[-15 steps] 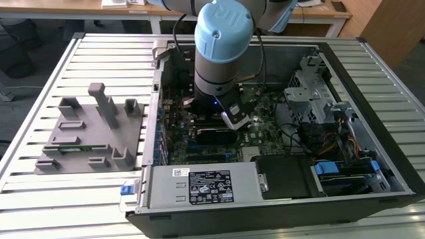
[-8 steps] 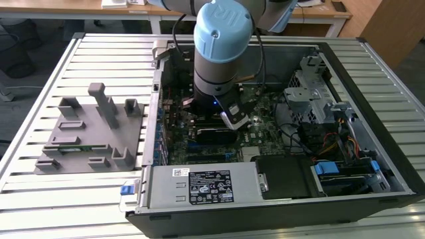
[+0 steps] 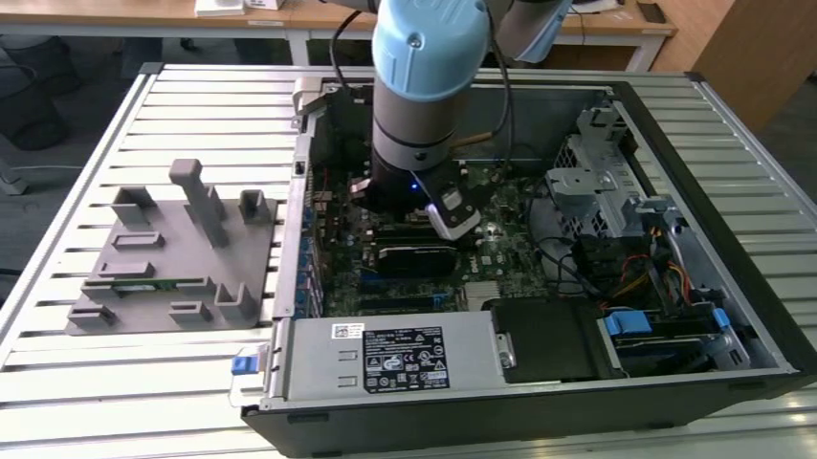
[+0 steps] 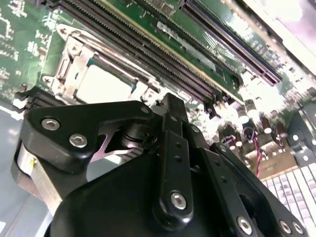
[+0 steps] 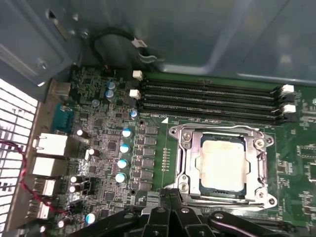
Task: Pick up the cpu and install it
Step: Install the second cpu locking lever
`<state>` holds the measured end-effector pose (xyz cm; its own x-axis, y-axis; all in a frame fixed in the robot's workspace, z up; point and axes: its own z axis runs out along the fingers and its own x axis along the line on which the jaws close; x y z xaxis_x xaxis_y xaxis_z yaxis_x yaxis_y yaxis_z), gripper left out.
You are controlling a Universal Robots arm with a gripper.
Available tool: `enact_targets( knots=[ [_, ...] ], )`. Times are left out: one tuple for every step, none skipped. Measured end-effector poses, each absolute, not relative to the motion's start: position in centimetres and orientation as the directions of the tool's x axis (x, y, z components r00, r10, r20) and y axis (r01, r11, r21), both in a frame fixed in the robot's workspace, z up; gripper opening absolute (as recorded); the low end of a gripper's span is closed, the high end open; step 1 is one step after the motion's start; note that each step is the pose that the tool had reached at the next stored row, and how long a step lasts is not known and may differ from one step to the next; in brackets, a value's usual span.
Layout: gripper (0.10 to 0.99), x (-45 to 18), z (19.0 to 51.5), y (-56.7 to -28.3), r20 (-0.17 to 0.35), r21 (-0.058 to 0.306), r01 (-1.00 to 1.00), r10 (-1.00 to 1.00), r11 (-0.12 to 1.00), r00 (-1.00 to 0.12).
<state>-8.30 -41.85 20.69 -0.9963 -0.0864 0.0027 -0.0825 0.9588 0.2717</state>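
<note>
While the cpu (image 5: 220, 164) sits seated inside its metal socket frame (image 5: 190, 148) on the motherboard (image 5: 108, 148), the end effector (image 5: 170, 197) hovers just beside it, fingers closed together and holding nothing.

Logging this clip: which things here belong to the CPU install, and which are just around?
Job:
cpu, seated in its socket frame
gripper, just beside the socket
motherboard

Just around:
memory slots
grey holder outside the case
power supply
drive cage
</note>
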Motion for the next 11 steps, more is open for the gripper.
enact_targets(
  knots=[
    [0.106, -8.3, 20.9, -41.9, 0.003, 0.272, -0.083, -0.087, 0.959, -0.996],
    [0.106, -8.3, 21.1, -41.9, 0.003, 0.272, -0.082, -0.086, 0.959, -0.996],
    [0.106, -8.3, 21.3, -41.9, 0.003, 0.272, -0.082, -0.086, 0.959, -0.996],
    [0.106, -8.3, 21.5, -41.9, 0.003, 0.272, -0.082, -0.086, 0.959, -0.996],
    [0.106, -8.3, 21.8, -41.9, 0.003, 0.272, -0.082, -0.086, 0.959, -0.996],
    [0.106, -8.3, 22.0, -41.9, 0.003, 0.272, -0.082, -0.086, 0.959, -0.996],
    [0.106, -8.3, 22.2, -41.9, 0.003, 0.272, -0.082, -0.086, 0.959, -0.996],
    [0.106, -8.3, 22.4, -41.9, 0.003, 0.272, -0.082, -0.086, 0.959, -0.996],
    [0.106, -8.3, 22.6, -41.8, 0.003, 0.272, -0.083, -0.087, 0.959, -0.996],
    [0.106, -8.3, 22.8, -41.8, 0.003, 0.272, -0.083, -0.087, 0.959, -0.996],
    [0.106, -8.3, 22.9, -41.8, 0.003, 0.272, -0.083, -0.087, 0.959, -0.996]
  ],
)
